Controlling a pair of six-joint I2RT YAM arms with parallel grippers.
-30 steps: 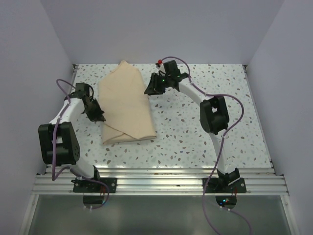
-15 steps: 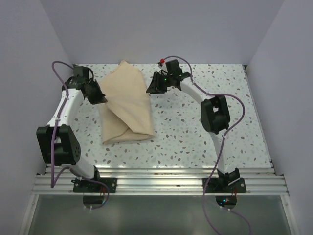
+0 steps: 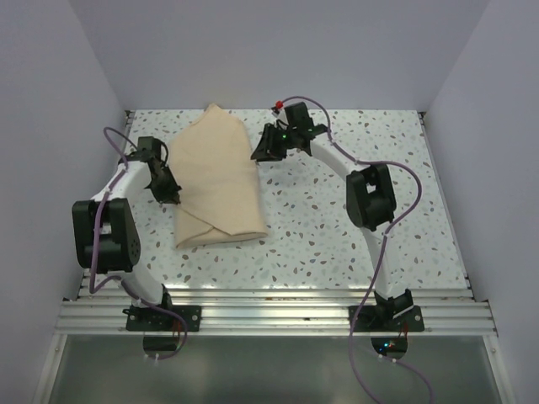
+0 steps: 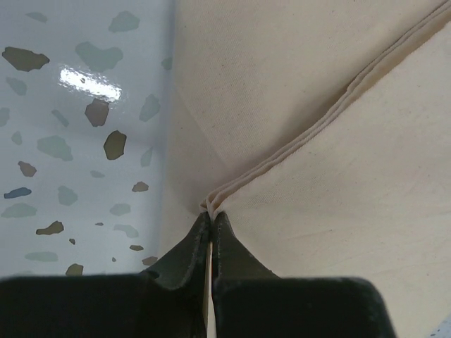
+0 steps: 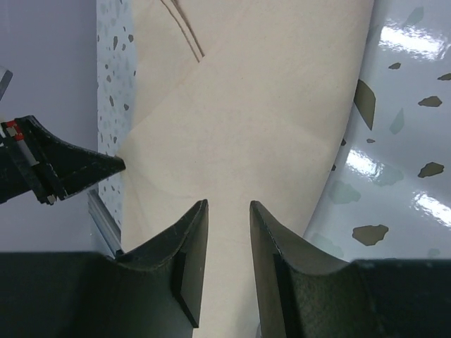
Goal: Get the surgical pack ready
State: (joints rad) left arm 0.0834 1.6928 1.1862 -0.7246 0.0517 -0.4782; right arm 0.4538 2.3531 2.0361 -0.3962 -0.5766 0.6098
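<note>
Left gripper [image 4: 211, 215] pinched shut, seemingly on wrap sheet [image 4: 338, 211] edge; right gripper [image 5: 227, 205] part-open.

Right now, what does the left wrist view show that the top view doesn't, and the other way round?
Left wrist only: the left tool shut on the wrap, pinching it where a layered hem edge ends. Top only: the wrap's whole folded outline, and the right tool by its far right edge. Both: the tan wrap lying on the speckled table.
</note>
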